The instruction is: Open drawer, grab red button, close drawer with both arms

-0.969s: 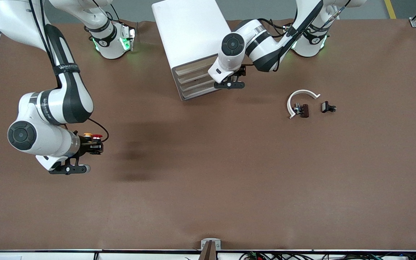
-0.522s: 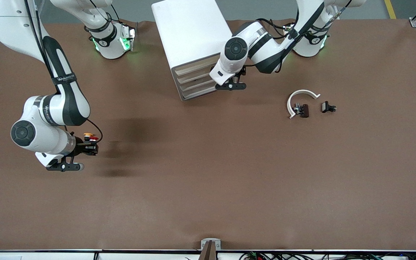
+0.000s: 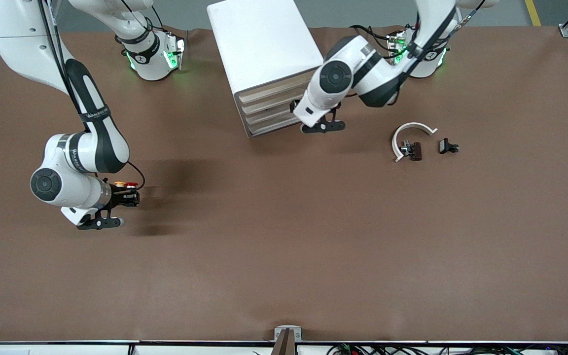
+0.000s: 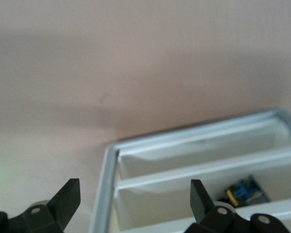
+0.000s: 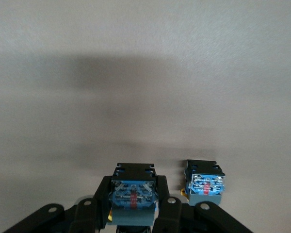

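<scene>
Low, right gripper (image 3: 133,193) clamps button (image 3: 131,186).

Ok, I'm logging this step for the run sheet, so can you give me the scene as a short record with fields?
right gripper: shut on button, low over the table toward the right arm's end
second button: beside the held one, apart from it
left gripper: open, at the cabinet's drawer fronts
drawers: fronts look level, none pulled out
loose items: white arc, dark part by it, smaller dark part apart, toward the left arm's end
</scene>
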Controlling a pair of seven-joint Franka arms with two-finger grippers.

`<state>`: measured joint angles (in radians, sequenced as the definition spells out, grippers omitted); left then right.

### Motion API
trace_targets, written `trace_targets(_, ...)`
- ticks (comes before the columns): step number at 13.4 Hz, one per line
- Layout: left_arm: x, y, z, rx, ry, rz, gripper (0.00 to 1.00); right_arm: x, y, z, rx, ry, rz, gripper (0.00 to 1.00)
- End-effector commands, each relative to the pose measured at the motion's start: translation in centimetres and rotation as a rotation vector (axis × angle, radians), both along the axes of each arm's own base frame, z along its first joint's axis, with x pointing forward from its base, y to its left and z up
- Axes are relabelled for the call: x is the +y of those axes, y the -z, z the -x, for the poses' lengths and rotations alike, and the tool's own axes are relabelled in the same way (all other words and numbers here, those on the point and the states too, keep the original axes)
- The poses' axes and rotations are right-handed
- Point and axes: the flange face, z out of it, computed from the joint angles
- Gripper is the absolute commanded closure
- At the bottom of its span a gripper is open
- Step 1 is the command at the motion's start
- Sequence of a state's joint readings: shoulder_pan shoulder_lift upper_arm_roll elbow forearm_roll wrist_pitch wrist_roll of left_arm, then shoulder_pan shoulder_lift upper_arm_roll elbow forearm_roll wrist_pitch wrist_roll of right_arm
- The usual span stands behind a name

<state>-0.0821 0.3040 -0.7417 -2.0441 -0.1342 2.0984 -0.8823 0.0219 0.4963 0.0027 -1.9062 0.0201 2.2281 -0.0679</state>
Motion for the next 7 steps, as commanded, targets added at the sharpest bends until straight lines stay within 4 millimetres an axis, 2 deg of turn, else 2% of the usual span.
trace_targets(1, 4.4, -3.3, -6.4, -0.048, -0.052, -0.013, 0.00, -0.1, 0.9, 0.0, 0.000, -0.018, -0.002, 0.96)
trace_targets(2, 6.3, -4.2, -8.5, -0.066, -0.094, -0.008, 0.00, -0.2, 1.2, 0.0, -0.006, -0.016, -0.002, 0.95)
trace_targets(4, 12.1, -5.8, -13.5, -0.152, -0.160, -0.046, 0.00, -0.1, 2.1, 0.2, -0.006, -0.016, -0.003, 0.94)
trace_targets(5, 14.9, -6.4, -15.5, -0.185, -0.191, -0.061, 0.00, -0.1, 2.2, 0.3, -0.014, -0.016, -0.001, 0.94)
trace_targets(7, 19.1, -7.9, -19.1, -0.218, -0.276, -0.047, 0.00, -0.3, 3.0, 0.8, -0.033, -0.011, -0.002, 0.94)
